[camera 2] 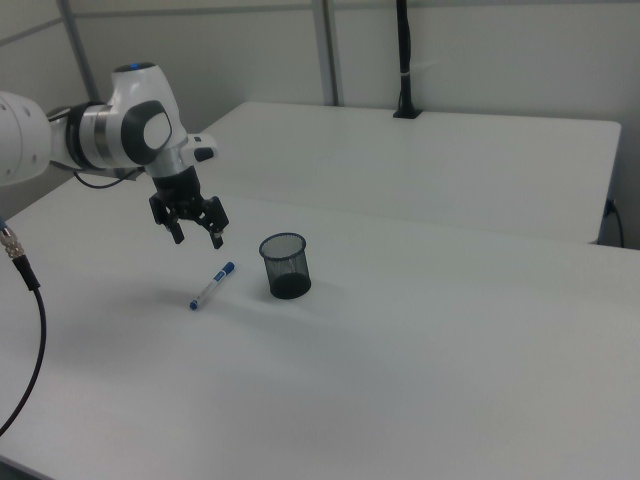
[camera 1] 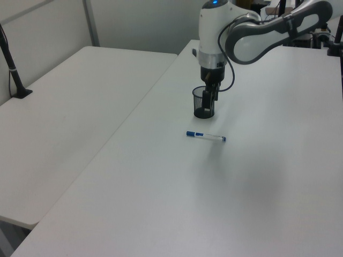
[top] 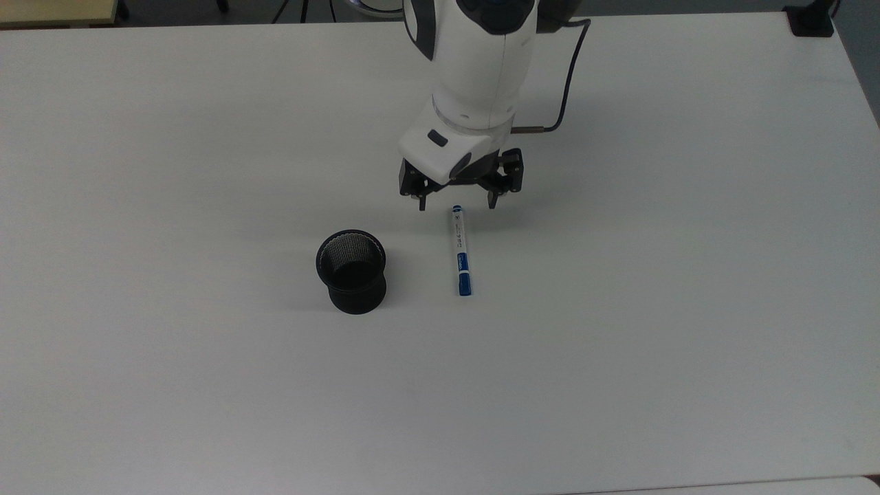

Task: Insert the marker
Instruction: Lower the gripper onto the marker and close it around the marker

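Observation:
The marker [top: 460, 251] lies flat on the white table [top: 619, 344], white barrel with its blue cap toward the top view's bottom. The black mesh cup [top: 352, 271] stands upright a short way to the top view's left of it. My gripper [top: 457, 205] is open and hangs above the marker's small blue-tipped end, one finger on each side of it. The right view shows the gripper [camera 2: 198, 240] clearly above the marker [camera 2: 213, 286], not touching, with the cup [camera 2: 286, 265] beside them. In the left view the gripper [camera 1: 215, 96] overlaps the cup [camera 1: 201, 110]; the marker [camera 1: 206, 136] lies in front.
A black cable [top: 567, 75] loops off the arm's wrist. A black clamp base [top: 811, 20] sits at the table's far right corner. A second white table [camera 1: 64, 107] adjoins, with a black pole [camera 1: 10, 59] clamped to it. Wide bare tabletop surrounds cup and marker.

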